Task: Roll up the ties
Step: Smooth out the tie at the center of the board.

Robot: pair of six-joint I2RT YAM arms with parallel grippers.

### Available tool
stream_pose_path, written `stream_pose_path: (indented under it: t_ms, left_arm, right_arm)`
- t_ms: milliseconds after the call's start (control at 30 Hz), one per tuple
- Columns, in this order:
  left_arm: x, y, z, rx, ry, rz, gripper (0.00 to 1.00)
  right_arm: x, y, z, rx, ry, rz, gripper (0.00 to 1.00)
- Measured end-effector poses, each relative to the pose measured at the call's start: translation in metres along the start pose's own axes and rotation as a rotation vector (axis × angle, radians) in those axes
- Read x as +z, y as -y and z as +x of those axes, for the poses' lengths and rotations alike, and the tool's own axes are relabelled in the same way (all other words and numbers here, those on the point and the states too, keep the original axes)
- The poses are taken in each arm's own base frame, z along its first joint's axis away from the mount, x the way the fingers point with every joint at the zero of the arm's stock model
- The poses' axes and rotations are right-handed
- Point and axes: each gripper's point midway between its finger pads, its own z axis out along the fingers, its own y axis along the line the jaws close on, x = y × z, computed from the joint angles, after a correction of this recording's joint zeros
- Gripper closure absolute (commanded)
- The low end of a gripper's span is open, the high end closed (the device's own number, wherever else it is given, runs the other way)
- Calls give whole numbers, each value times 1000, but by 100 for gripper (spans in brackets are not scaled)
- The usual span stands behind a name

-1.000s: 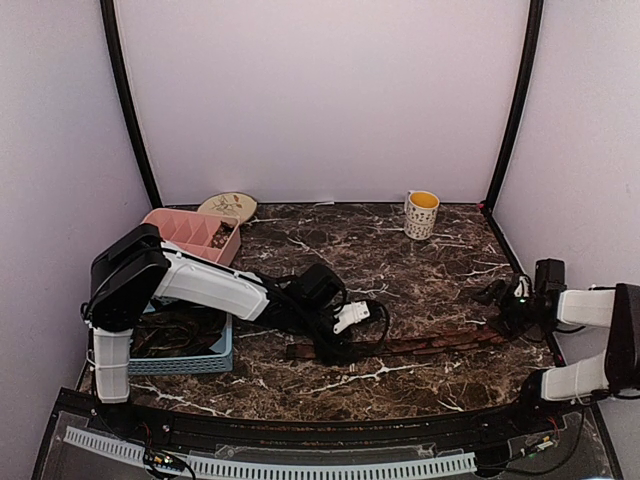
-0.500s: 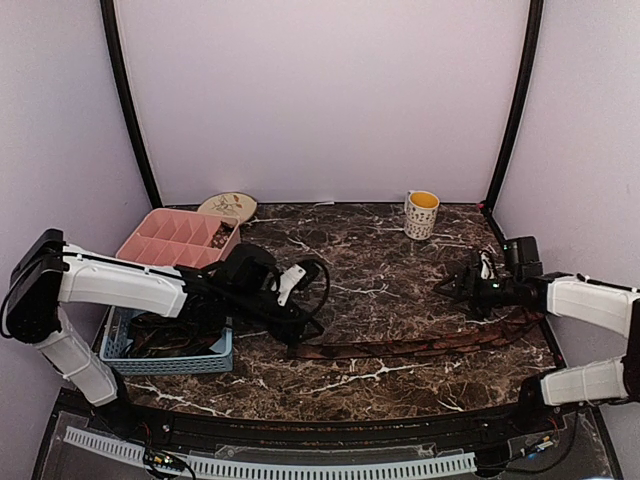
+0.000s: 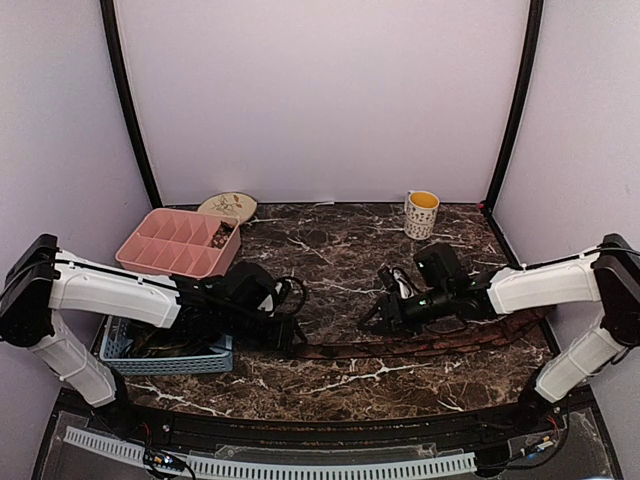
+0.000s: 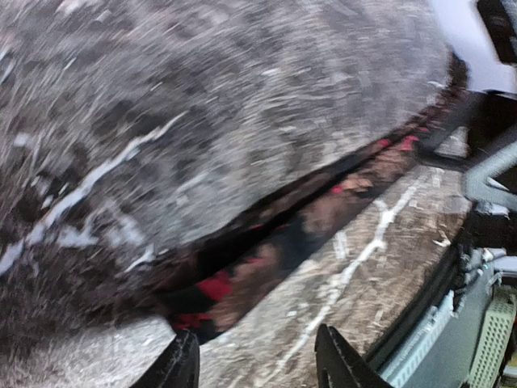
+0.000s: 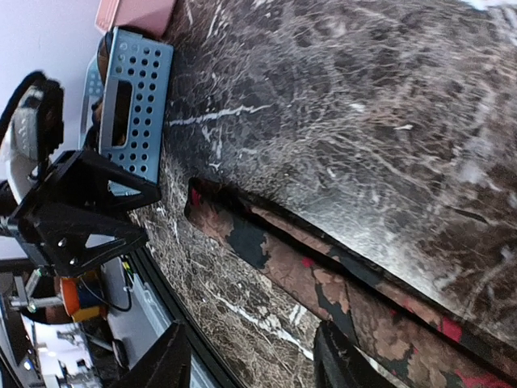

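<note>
**Both grippers open, tie flat on table**

Left gripper [image 4: 258, 368]: fingers spread wide, nothing held; the end of the tie [image 4: 266, 263] lies on the marble table [image 4: 202, 97] just ahead of the tips; contact can't be told, view is blurred. Right gripper [image 5: 254, 360]: wide open too, empty; tie runs diagonally below it, passing close to one fingertip. Top view: tie unrolled, a flat strip along the table front; left gripper at its left end, right gripper further along the strip; blue basket [image 3: 180, 362] beside the left arm.
</note>
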Motion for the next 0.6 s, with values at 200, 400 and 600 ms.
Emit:
stream_pose_path:
  t_ms: [200, 400, 600]
  left_arm:
    - [10, -29, 11, -118, -18, -118, 53]
    - [15, -36, 19, -147, -17, -118, 60]
    - [23, -40, 24, -163, -14, -98, 68]
  right_arm:
    - [34, -24, 5, -62, -53, -15, 68]
    - [68, -17, 20, -62, -120, 13, 88]
    - [85, 5, 25, -41, -151, 68, 95]
